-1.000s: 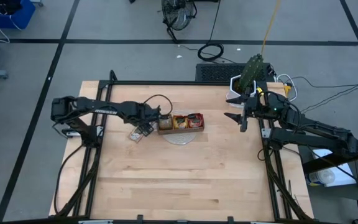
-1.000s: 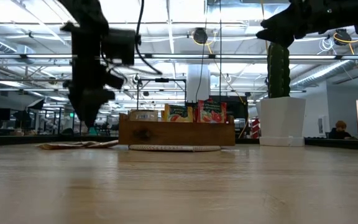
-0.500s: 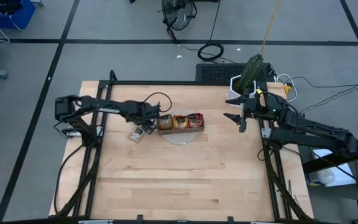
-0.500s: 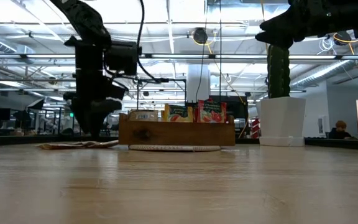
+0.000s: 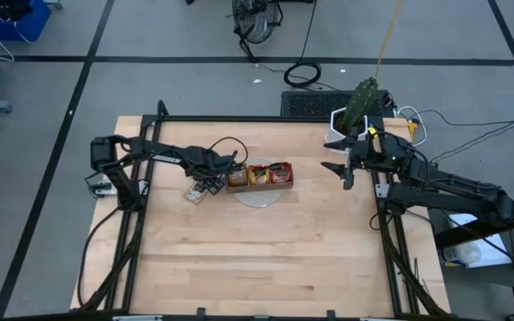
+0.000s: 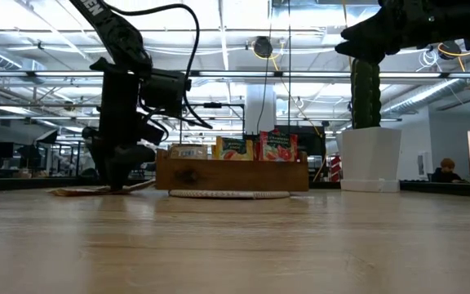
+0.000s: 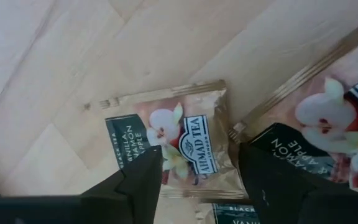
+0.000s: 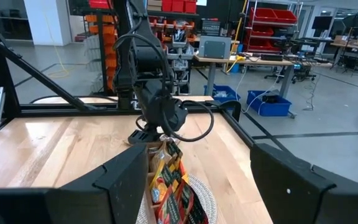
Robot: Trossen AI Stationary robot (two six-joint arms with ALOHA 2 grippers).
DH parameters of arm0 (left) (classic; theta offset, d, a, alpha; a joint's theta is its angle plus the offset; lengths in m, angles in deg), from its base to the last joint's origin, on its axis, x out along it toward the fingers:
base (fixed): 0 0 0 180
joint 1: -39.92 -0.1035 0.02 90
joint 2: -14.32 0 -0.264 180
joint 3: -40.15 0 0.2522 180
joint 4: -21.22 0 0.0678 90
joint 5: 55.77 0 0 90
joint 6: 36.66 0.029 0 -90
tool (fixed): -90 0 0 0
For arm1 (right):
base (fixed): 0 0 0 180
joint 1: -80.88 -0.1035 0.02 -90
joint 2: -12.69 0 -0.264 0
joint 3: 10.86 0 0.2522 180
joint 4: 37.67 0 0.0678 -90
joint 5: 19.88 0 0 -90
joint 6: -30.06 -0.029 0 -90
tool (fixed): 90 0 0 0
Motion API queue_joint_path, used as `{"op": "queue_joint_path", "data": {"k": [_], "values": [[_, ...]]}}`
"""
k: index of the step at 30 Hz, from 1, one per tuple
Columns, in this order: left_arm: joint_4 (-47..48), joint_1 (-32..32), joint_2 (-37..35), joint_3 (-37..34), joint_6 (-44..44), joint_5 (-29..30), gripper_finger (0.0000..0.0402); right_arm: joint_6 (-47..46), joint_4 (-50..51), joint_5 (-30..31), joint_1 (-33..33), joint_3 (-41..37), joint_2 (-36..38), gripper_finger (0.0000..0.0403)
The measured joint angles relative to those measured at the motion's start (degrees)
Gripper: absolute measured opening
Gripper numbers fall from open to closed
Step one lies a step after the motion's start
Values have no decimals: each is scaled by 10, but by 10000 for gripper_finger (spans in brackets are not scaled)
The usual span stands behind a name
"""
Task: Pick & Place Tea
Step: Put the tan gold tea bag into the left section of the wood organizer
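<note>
Lowered since a second ago, the left gripper [image 7: 194, 186] hangs with jaws wide astride a beige tea sachet [image 7: 173, 146] on the table [image 5: 257, 259], left of the wooden tray [image 5: 259, 176]. Far right, the right gripper [image 5: 335, 153] waits, spread open.

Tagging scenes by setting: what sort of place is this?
Probably an open robotics lab or workshop: ceiling pipes and strip lights, red parts bins on shelving, workbenches behind the table.
</note>
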Motion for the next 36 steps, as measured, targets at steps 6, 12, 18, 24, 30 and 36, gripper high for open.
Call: {"op": "queue_joint_path", "data": {"k": [6,12,18,24,30,36], "values": [[2,0,1,-1,6,0,139,0,0,0,0,0,0,260],[3,0,2,-3,20,3,13,0,0,0,0,0,0,260],[55,23,0,4,59,54,3,-2,0,0,0,0,0,260],[158,81,-2,56,45,175,2,-11,-11,0,0,0,0,260],[141,161,-2,103,66,271,1,-15,-36,0,0,0,0,260],[138,224,-3,145,12,299,1,-15,-47,0,0,0,0,260]]}}
